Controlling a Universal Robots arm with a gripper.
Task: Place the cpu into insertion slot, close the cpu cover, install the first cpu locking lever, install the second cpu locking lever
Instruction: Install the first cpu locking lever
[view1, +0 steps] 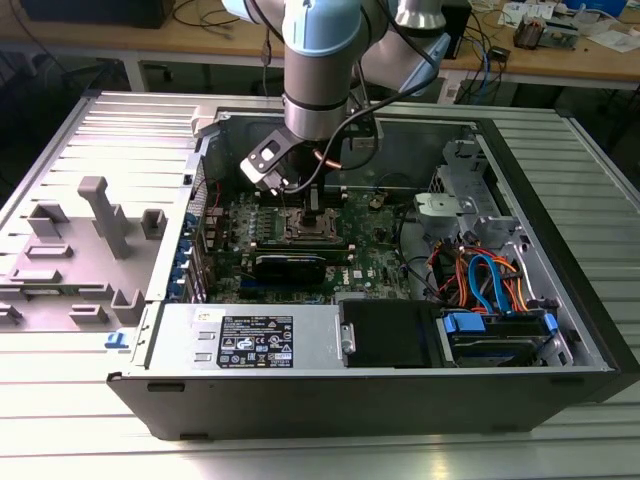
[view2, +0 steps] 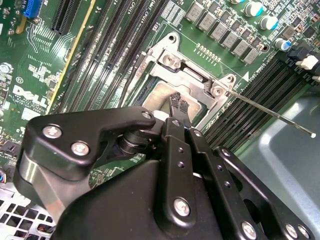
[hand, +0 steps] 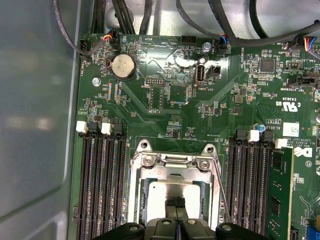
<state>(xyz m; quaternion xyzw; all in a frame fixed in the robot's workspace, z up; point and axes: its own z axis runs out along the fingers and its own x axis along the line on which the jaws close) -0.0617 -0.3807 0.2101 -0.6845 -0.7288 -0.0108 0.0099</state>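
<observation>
One arm (view1: 320, 70) hangs down into the open case (view1: 590, 330), and we find its gripper (view2: 178, 106) low over the slot (hand: 134, 167) on the green board (hand: 165, 100). Its two fingers (view2: 174, 104) are pressed together with no gap that we can make out, and we see nothing clamped between them. The cpu (hand: 172, 189) sits in the slot with its silver-grey top facing up, directly under the fingertips; whether they touch it we cannot tell. The cover (hand: 172, 161) lies down around the cpu, whose top shows through the cut-out. Beside the slot, in the second wrist view, one thin lever (view2: 270, 114) juts out free across the black memory slots (view2: 272, 87), unlatched and pointing away from the cover.
</observation>
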